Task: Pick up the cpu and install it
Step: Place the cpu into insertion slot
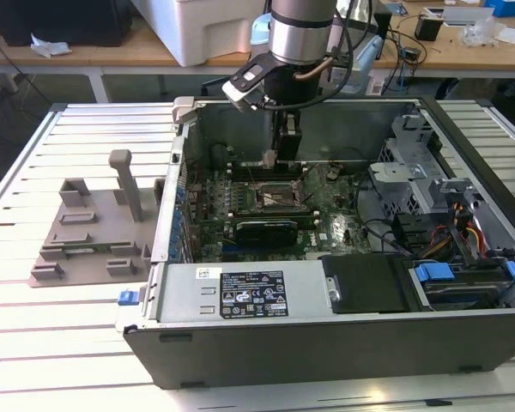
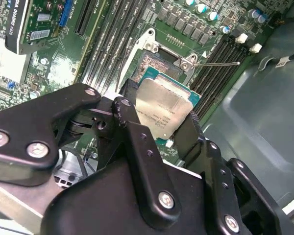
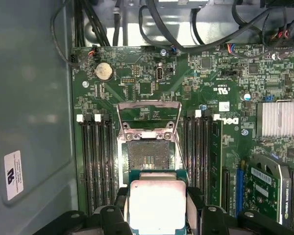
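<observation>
We hold the cpu [image 2: 162,110] clamped by its edges in our gripper [image 3: 158,210] just above the open socket [image 3: 149,155], where any tilt or offset could, we judge, bend its pins.

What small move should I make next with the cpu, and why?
Probably nudge the cpu over the open socket until centred, before descending. The gripper is shut on the cpu above the board; the socket's frame is raised, and in the first wrist view its bare contacts show beyond the chip's edge, so it seems offset.
</observation>
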Controlling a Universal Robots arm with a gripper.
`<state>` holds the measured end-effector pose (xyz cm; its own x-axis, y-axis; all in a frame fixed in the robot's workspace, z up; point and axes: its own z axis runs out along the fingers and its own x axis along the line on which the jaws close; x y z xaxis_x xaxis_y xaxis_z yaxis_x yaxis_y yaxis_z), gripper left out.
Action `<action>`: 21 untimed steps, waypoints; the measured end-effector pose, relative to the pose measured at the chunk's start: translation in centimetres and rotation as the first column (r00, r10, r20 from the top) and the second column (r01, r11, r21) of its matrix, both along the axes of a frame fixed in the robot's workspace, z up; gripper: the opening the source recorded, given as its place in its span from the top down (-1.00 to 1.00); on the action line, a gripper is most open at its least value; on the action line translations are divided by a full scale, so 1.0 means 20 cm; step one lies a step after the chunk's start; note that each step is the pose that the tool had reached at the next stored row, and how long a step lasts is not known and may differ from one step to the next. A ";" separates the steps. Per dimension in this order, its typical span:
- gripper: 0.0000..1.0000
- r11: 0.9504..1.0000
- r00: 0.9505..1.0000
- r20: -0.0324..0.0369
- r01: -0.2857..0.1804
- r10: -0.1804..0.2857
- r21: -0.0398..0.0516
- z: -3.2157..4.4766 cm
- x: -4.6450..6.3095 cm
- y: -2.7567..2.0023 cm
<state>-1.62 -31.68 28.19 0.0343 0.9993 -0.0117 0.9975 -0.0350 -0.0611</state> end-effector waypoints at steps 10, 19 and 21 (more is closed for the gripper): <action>-0.09 0.998 0.998 -0.002 -0.059 0.059 -0.023 -0.033 0.01 0.013; -0.09 0.998 0.998 -0.004 -0.060 0.060 -0.023 -0.143 0.02 0.015; -0.09 0.998 0.998 -0.005 -0.061 0.061 -0.023 -0.173 0.02 0.019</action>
